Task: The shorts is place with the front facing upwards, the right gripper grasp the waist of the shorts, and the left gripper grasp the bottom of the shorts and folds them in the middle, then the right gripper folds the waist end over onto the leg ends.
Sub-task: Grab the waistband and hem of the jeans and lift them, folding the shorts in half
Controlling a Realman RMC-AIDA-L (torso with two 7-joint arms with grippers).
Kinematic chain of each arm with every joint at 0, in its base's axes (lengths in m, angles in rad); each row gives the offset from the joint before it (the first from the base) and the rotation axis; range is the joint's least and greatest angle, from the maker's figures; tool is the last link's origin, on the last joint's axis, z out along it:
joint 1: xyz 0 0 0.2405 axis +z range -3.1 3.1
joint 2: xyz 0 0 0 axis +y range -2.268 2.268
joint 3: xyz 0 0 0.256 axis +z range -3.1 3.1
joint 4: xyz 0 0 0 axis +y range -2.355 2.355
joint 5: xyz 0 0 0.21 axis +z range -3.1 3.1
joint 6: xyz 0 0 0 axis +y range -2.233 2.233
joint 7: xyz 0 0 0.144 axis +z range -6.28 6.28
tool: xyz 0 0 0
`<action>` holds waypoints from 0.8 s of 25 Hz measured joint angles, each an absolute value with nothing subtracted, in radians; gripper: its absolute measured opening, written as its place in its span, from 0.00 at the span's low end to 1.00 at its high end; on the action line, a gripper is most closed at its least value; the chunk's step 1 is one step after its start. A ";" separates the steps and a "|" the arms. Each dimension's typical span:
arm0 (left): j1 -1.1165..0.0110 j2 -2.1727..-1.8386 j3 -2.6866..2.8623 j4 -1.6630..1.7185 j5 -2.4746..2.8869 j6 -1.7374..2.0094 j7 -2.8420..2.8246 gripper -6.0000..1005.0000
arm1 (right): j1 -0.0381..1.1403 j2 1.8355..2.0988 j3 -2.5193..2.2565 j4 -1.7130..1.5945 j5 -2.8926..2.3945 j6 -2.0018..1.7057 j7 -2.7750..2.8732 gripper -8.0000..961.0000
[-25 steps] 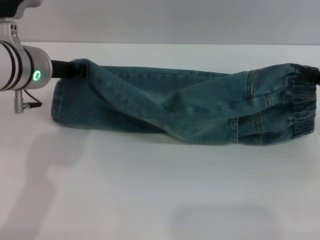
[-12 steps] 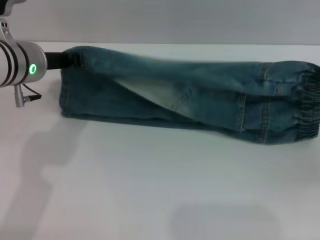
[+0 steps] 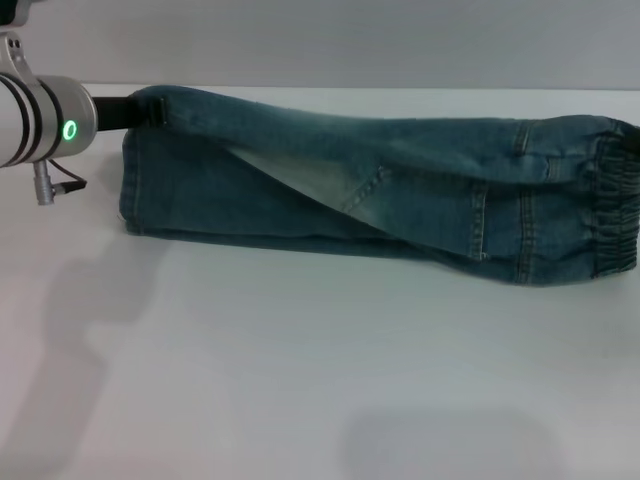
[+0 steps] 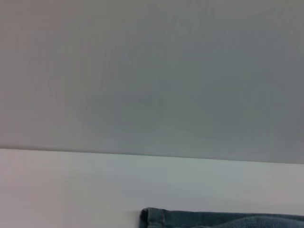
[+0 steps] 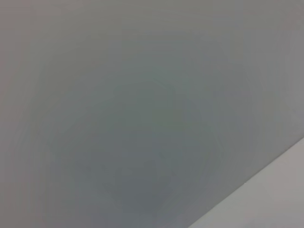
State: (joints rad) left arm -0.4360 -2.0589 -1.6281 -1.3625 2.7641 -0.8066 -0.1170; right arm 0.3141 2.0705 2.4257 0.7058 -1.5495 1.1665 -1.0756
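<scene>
Lengthwise fold in hand, shorts held up at both ends

The shorts (image 3: 380,210) stretch across the upper half of the head view, far edge lifted over the near one. At upper left the left gripper (image 3: 148,110) is clenched on the bottom of the shorts (image 3: 135,185). The right gripper lies past the right edge, so its fingers cannot be judged (only the waistband shows). Next, probably: lay it flat, release.

White table (image 3: 320,380) before plain grey wall (image 3: 350,40).
</scene>
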 joint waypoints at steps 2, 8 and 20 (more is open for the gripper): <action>-0.443 -2.059 -1.633 -1.349 2.764 -0.798 -0.116 0.23 | 0.317 2.070 2.431 0.705 -1.549 1.153 -1.075 0.02; -0.475 -2.059 -1.650 -1.299 2.747 -0.780 -0.105 0.24 | 0.335 2.068 2.456 0.688 -1.549 1.121 -1.072 0.05; -0.601 -2.059 -1.637 -0.877 2.512 -0.382 0.000 0.25 | 0.463 2.019 2.517 0.481 -1.540 0.841 -1.261 0.12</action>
State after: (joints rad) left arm -0.6014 -2.0591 -1.6366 -0.8770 2.5119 -0.3815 -0.0001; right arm 0.4631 2.0194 2.5172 0.4810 -1.5401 0.8409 -1.2614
